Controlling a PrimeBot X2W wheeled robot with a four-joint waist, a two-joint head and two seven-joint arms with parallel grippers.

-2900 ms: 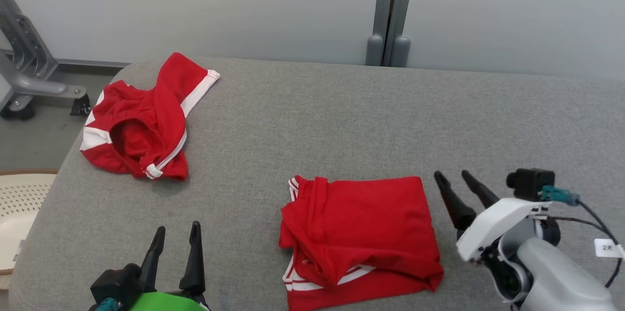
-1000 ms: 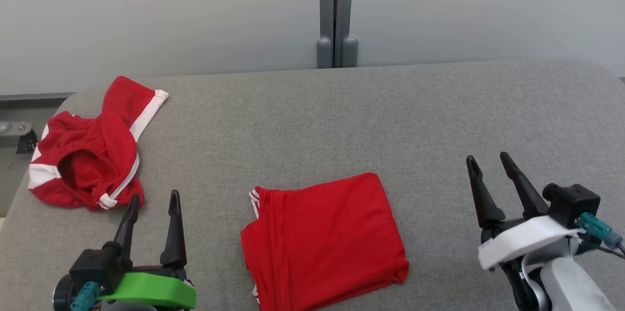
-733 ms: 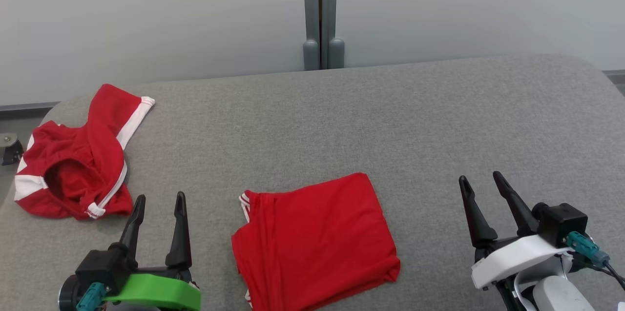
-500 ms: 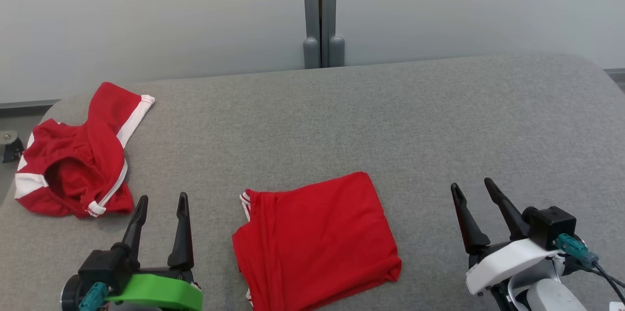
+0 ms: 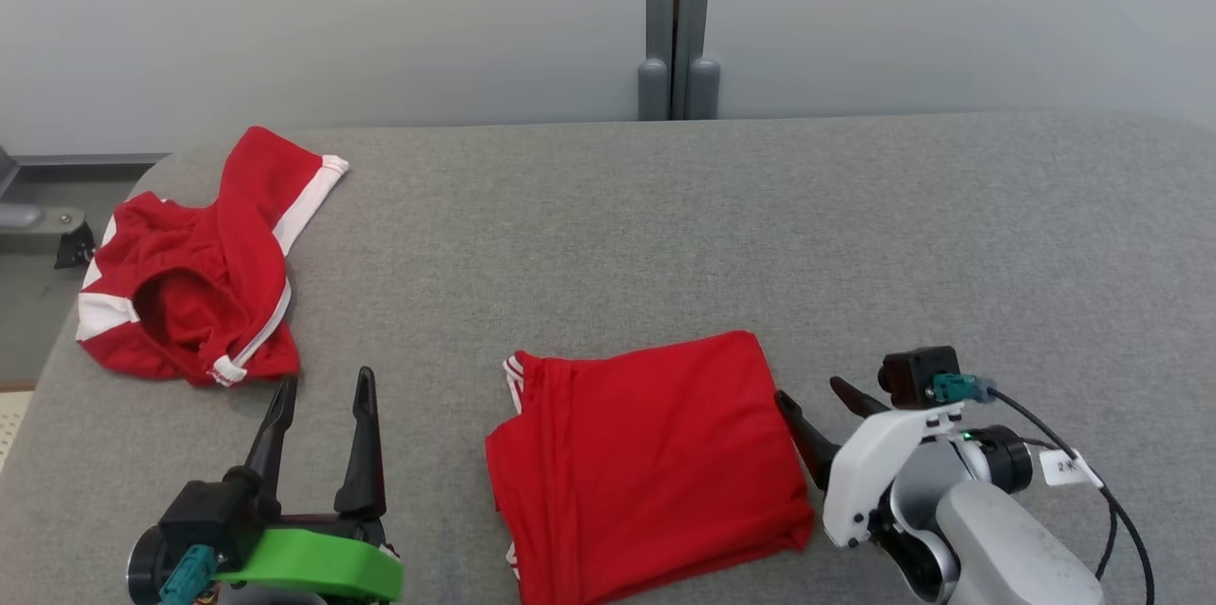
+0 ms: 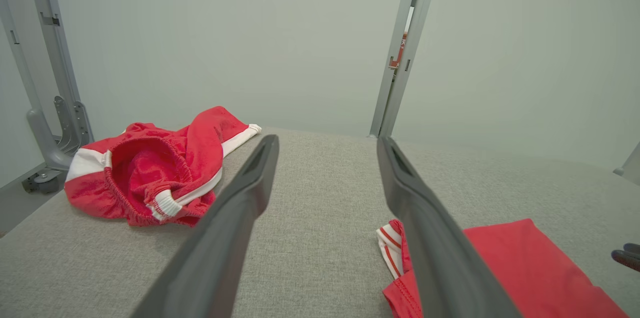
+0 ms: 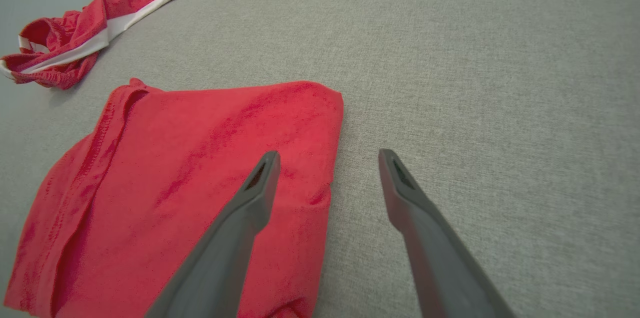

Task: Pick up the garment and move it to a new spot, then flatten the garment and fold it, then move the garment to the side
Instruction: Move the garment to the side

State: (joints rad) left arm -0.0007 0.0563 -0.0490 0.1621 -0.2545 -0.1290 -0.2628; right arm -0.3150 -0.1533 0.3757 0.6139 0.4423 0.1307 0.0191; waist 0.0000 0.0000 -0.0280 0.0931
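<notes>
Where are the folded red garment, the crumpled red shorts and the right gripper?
Folded red garment [image 5: 646,453]: head view, middle of top layer.
Crumpled red shorts [image 5: 237,230]: head view, red middle part.
Right gripper [image 5: 807,387]: head view, between its fingertips.

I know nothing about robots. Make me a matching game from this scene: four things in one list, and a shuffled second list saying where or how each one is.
Things
1. folded red garment
2. crumpled red-and-white garment
3. left gripper
4. right gripper

Places and states
A. open, at the folded garment's right edge
B. lying flat, front middle of the grey surface
C. bunched up near the far left corner
D. open, on a green mount

Pairs: 1-B, 2-C, 3-D, 4-A
</notes>
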